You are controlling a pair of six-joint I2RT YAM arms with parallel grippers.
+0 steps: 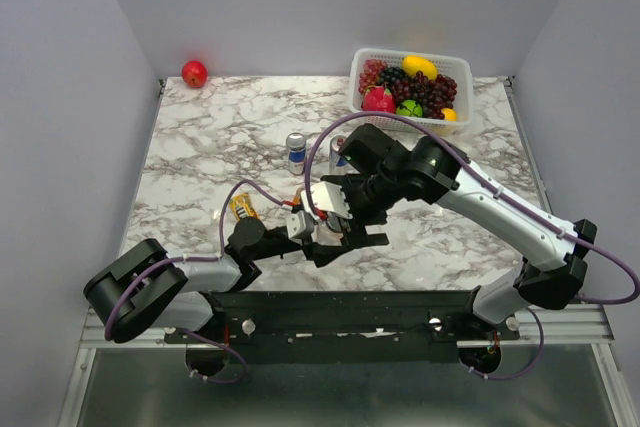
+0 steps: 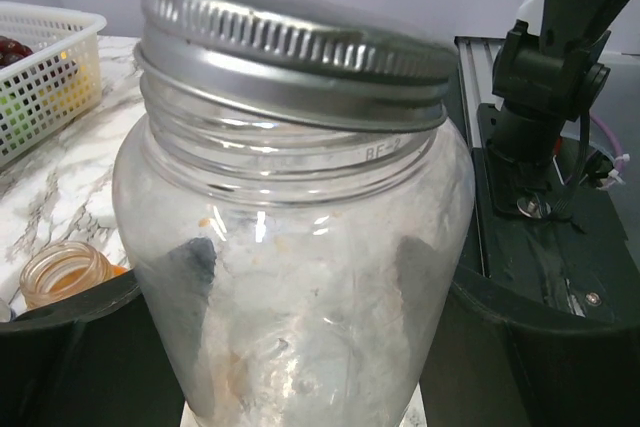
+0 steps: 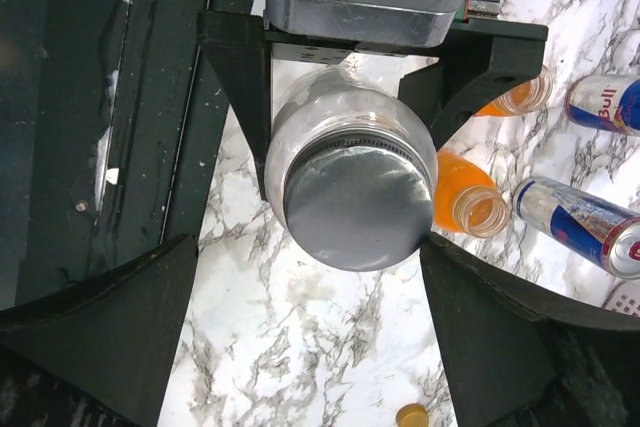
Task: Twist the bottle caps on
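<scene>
A red apple [image 1: 194, 73] sits at the counter's [image 1: 200, 147] far left corner. Near the middle of the near edge the left pincer [image 2: 303, 267] is clenched on a clear glass jar [image 3: 300, 122] that stands upright, with a finger against each side. The silver screw lid [image 3: 355, 202] rests tilted on the jar's mouth, threads showing beneath. The right pincer [image 3: 310, 247] hangs over it, spread wide and grasping nothing. Just beyond the jar stand two uncapped bottles of orange liquid [image 3: 470, 202] — one gold cap [image 3: 410, 415] lies loose on the marble. Two Red Bull cans [image 3: 575, 222] are farther in — a white fruit basket [image 1: 358, 72] fills the far right corner
</scene>
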